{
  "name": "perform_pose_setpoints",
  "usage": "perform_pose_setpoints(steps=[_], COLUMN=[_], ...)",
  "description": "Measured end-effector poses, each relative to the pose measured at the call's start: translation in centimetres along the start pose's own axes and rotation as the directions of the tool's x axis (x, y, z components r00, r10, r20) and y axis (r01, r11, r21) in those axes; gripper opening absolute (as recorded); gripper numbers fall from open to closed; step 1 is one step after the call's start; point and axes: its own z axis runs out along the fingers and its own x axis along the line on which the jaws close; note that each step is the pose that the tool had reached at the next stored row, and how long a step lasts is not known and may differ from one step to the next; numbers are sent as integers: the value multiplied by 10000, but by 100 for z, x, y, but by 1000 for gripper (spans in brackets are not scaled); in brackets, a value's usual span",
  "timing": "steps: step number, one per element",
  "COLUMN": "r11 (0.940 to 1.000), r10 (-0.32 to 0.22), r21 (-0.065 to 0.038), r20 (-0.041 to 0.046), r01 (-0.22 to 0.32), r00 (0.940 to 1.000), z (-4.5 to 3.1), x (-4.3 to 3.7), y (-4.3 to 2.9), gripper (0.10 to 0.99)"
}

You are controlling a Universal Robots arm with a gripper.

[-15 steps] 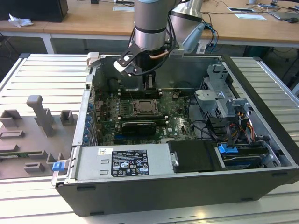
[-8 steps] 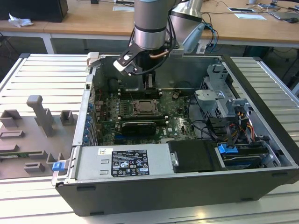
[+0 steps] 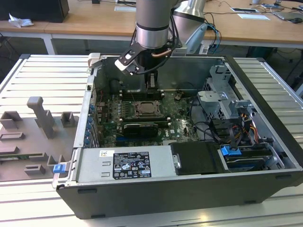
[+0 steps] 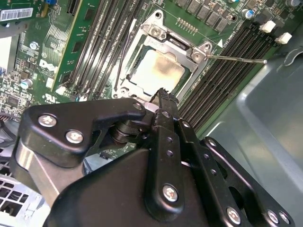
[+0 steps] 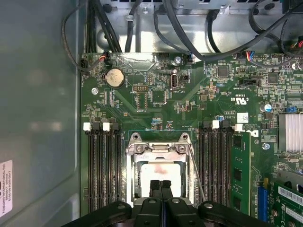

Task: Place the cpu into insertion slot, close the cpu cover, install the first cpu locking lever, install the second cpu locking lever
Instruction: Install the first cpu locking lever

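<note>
reaching straight down into the open computer case (image 3: 265, 151) with the gripper (image 3: 152, 87), jaws shut tight on nothing, the two black fingertips (image 5: 154, 187) pressed side by side in the first wrist view. hovering right at one edge of the cpu (image 5: 161, 170); cannot tell whether touching it or just above. seeing the cpu seated flat in the insertion slot (image 5: 138, 179), pale silver-beige top up with a faint pinkish smear. noting the cpu cover (image 5: 158, 148) folded down over the socket, framing the chip through its square cut-out. spotting one thin wire locking lever (image 4: 236, 59) angling out from a corner of the cover and across the black memory slots (image 4: 227, 82), free end well clear of the socket in the second wrist view. counting long slots on both sides of the socket, one holding a green memory module (image 5: 238, 170). beyond the socket on the green motherboard (image 5: 156, 101), a round coin battery (image 5: 114, 78) and a bundle of black cables (image 5: 189, 23). in the exterior view, finding a black graphics card (image 3: 139, 127) just beside the socket, a grey power supply (image 3: 125, 163) nearer the camera, and grey moulded fixtures (image 3: 40, 118) on the slatted table (image 3: 28, 71) at the exterior view's left
</note>
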Motion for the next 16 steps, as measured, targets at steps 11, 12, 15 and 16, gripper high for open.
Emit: perform_pose_setpoints(steps=[11,12,15,16], r11=[10000,10000,10000,10000], r10=[0,0,0,0], r21=[0,0,0,0], r20=[6,9,10,10], r01=[0,0,0,0], r00=[10000,10000,10000,10000], z=[-55,-66,-83,-90], x=[0,0,0,0], y=[2,2,3,3], gripper=[106,106,106,106])
